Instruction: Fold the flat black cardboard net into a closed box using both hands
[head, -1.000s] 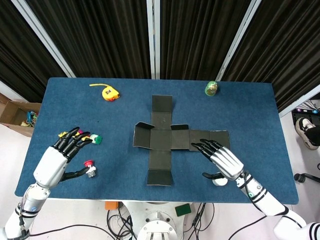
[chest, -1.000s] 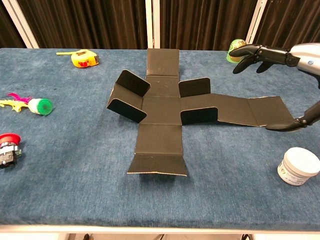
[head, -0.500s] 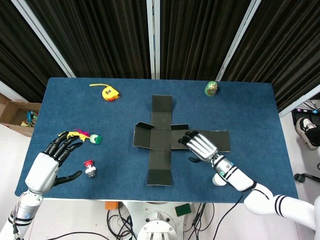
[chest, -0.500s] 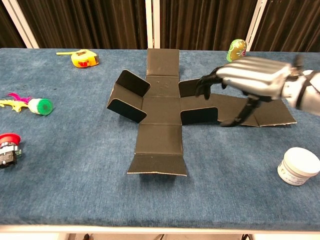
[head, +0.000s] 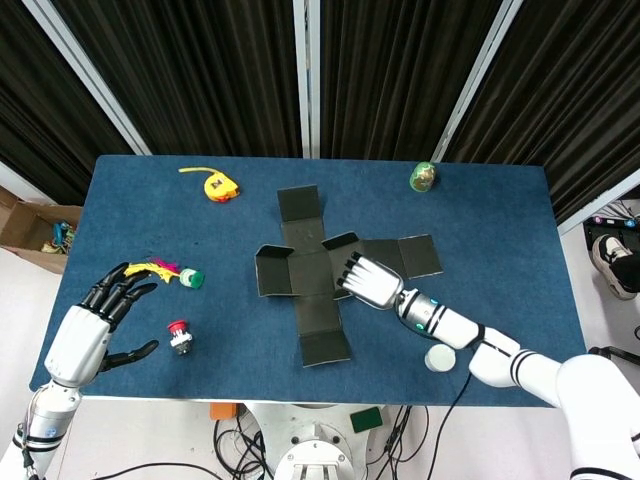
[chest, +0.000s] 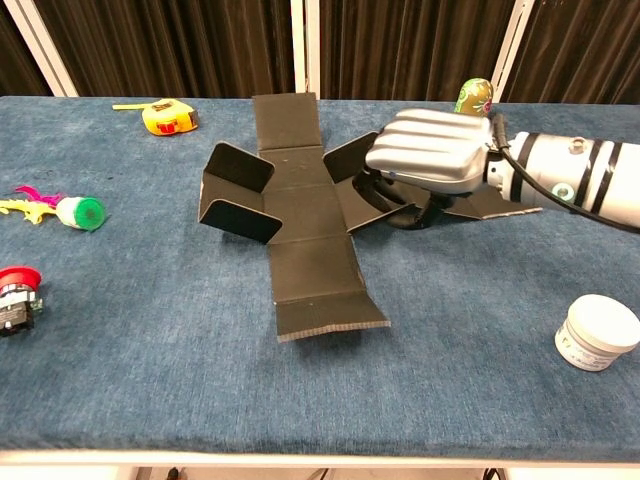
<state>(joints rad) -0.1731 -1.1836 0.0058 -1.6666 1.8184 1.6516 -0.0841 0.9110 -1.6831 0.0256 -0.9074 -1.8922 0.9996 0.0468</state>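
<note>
The right hand's fingers (chest: 385, 188) curl down over the small side flaps of the flat black cardboard net (head: 312, 290), which lies mid-frame on the blue cloth bench (head: 500, 220); whether they pinch a flap or only press on it cannot be told. The right hand (chest: 430, 152) should, I judge, pin the centre panel while lifting one flap along its crease; the left hand (head: 85, 335), fingers spread and empty at lower left, should come over to steady the opposite wall.

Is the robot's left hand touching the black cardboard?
No, the left hand hangs open near the table's left edge, well apart from the black cardboard, which only the right hand reaches.
</note>
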